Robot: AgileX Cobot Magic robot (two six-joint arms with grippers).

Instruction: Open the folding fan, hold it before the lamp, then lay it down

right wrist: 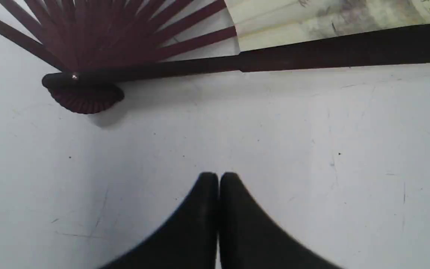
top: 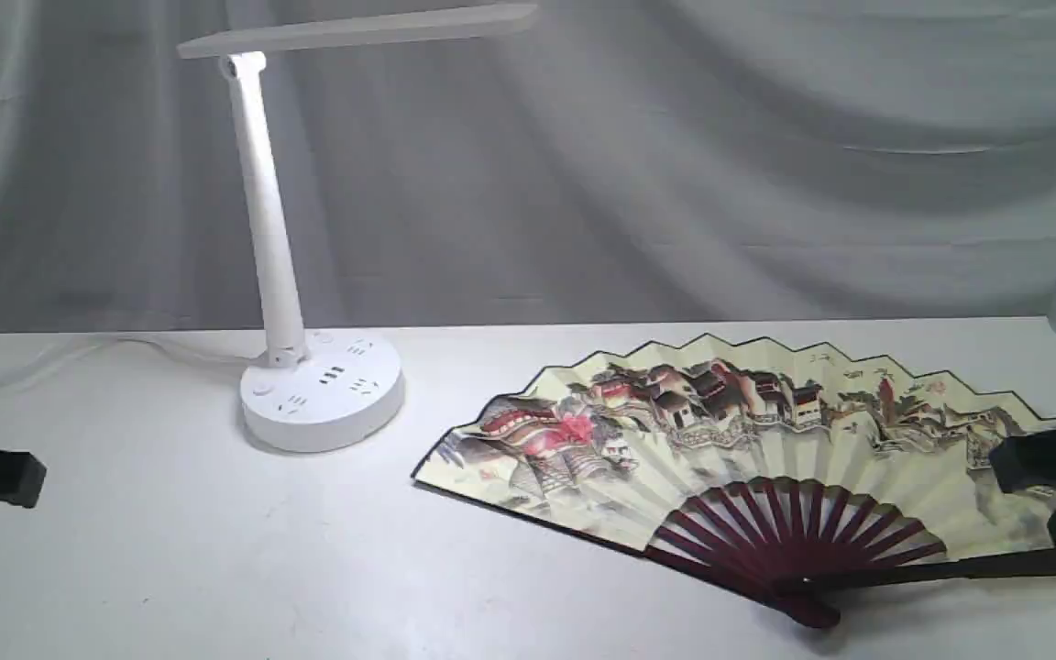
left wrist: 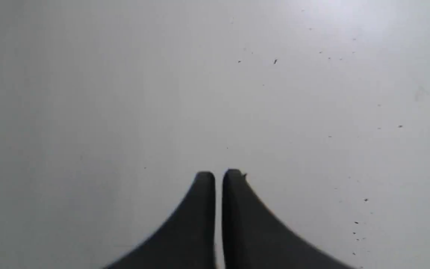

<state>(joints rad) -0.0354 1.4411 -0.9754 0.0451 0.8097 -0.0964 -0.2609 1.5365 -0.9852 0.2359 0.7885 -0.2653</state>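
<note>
- Pleats of the folding fan [top: 748,440] lie fully spread, the fan flat on the white worktop [top: 170,568] with its painted face up, right of the middle in the exterior view.
- The lamp [top: 308,390] stands upright to the fan's left, its round base near the fan's left guard but apart from it, its light bar high above.
- The right pincer [right wrist: 218,175] is clenched on nothing, fingertips pressed together, over bare worktop just beside the fan's dark guard without touching it.
- The left pincer [left wrist: 218,173] is likewise closed and empty, only a hairline gap between its fingers, well apart from lamp and fan.
</note>
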